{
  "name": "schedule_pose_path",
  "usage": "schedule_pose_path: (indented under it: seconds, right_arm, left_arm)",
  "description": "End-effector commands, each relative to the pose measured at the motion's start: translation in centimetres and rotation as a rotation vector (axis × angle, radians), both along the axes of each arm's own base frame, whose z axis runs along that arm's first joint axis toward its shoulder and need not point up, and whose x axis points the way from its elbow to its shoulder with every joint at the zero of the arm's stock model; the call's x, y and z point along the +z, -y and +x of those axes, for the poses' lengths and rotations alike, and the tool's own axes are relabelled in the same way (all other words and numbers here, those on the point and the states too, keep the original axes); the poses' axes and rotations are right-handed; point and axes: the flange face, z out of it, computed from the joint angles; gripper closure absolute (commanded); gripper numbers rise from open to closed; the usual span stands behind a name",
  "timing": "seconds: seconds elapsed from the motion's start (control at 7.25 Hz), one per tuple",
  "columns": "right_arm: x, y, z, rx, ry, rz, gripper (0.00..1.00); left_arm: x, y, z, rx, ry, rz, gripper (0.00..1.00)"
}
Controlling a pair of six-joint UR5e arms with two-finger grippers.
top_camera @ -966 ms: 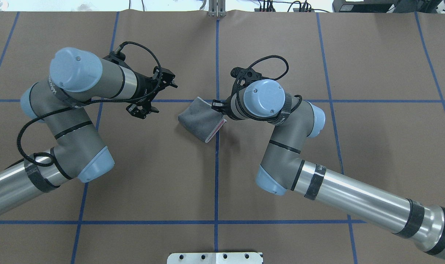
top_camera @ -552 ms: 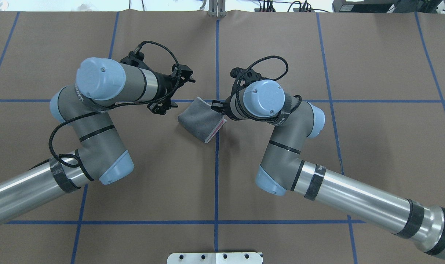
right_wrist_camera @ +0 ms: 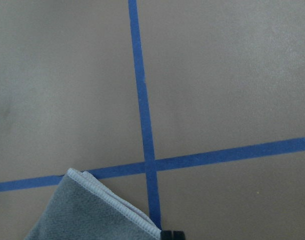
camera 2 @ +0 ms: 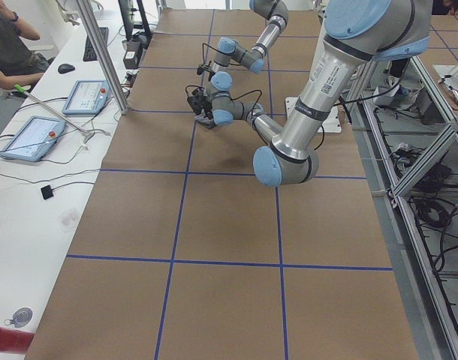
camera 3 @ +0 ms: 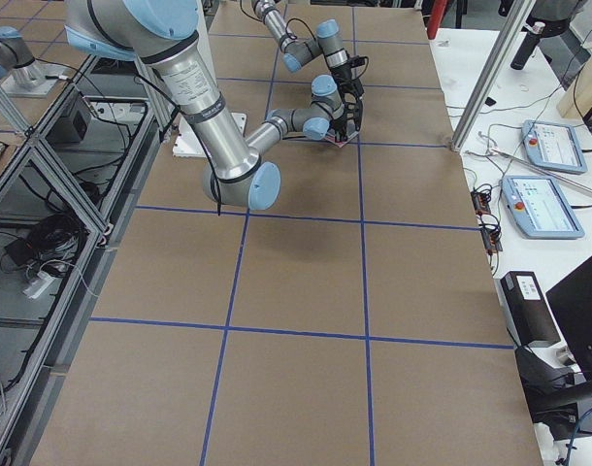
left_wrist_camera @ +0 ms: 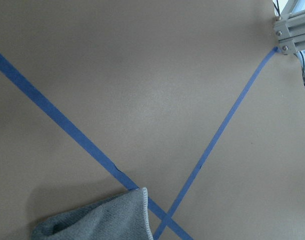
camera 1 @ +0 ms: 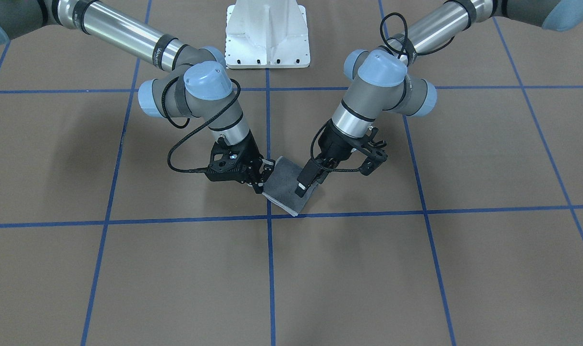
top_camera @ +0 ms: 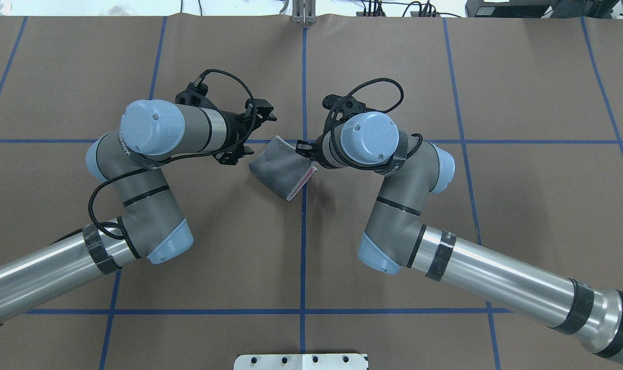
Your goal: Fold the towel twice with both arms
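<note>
Towel: We see the towel (top_camera: 279, 165) near the middle of the surface (top_camera: 445, 257), a bit closer to the far edge than to the robot's edge. It is folded over, with the dark grey side out. A thin pink strip (top_camera: 303, 180) peeks out along one edge, next to the light border. The folded side looks round and puffy.

Blue lines: We see blue lines (top_camera: 304, 77) that cut the brown surface into big squares. The towel lies right by one crossing of them.

Right tool: The right tool (camera 1: 261, 175) is closed, and it pinches the edge of the towel on the right arm's side. In the right wrist view we see its black tips pressed together at the towel's light border.

Left tool: The left tool (top_camera: 250, 132) has its fingers spread wide and holds nothing. It sits just beside the puffy side of the towel. From the front, one finger looks to be over the towel, but we cannot tell if it touches.

Arms: The left arm (top_camera: 188, 128) and the right arm (top_camera: 393, 205) both bend in toward the towel, one from each side. Black cables loop around their wrists.

Base: We see the white base (camera 1: 267, 33) at the robot's edge of the surface, between the two arms.
</note>
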Motion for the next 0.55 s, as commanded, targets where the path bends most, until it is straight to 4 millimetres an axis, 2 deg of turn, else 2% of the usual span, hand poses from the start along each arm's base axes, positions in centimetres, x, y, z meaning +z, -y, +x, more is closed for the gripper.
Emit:
schedule_pose_path:
  seconds: [0.0,0.41]
  right_arm:
    - [0.1,0.0,0.0,0.000,-0.001,-0.001,0.93]
    - [0.1,0.0,0.0,0.000,-0.001,-0.001,0.94]
  left_arm:
    - [1.3,-0.2,1.8,0.013,0.017,-0.011,0.00]
    - [2.5,-0.3,3.0,0.024,0.019,-0.014,0.00]
